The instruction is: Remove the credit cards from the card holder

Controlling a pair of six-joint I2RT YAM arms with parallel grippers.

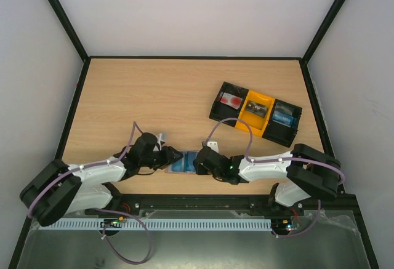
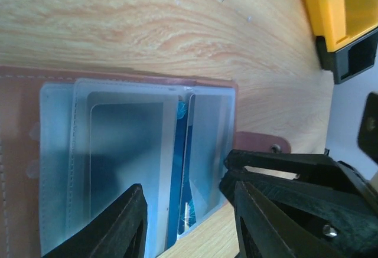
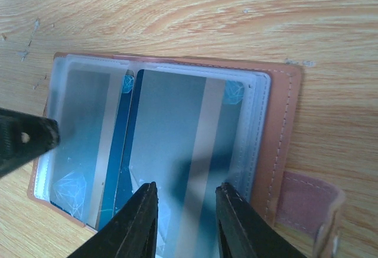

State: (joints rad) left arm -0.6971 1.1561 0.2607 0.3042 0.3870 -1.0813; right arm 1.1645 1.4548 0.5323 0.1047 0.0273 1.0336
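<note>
Near the front edge of the tabletop [image 1: 160, 90], between my two arms, the card holder [image 1: 184, 162] lies opened flat with its inner side up. Its brown edging frames a fan of clear plastic sleeves [image 3: 88, 110], and its small brown tab [image 3: 302, 202] sticks out at one side onto the wood. Blue cards [image 3: 171, 134] sit inside the sleeves; one shows a pale stripe down its length, and the edge of another peeks out between two sleeves.

My left tool [image 2: 186, 225] reaches over the holder from the left. Its two fingers are parted, with the corner of the sleeves and a blue card edge showing in the gap between them. Nothing is clamped that I can see, and I cannot tell whether the tips touch the plastic.

My right tool [image 3: 183, 225] comes in from the right, tip to tip with the left one across the holder. Its fingers are also apart, more narrowly, and stand over the face of the striped card's sleeve rather than at its edges. I cannot tell whether they press on it.

Well apart, toward the far right of the tabletop, sits the black-and-yellow tray [image 1: 217, 110], its three compartments in a slanted row.
</note>
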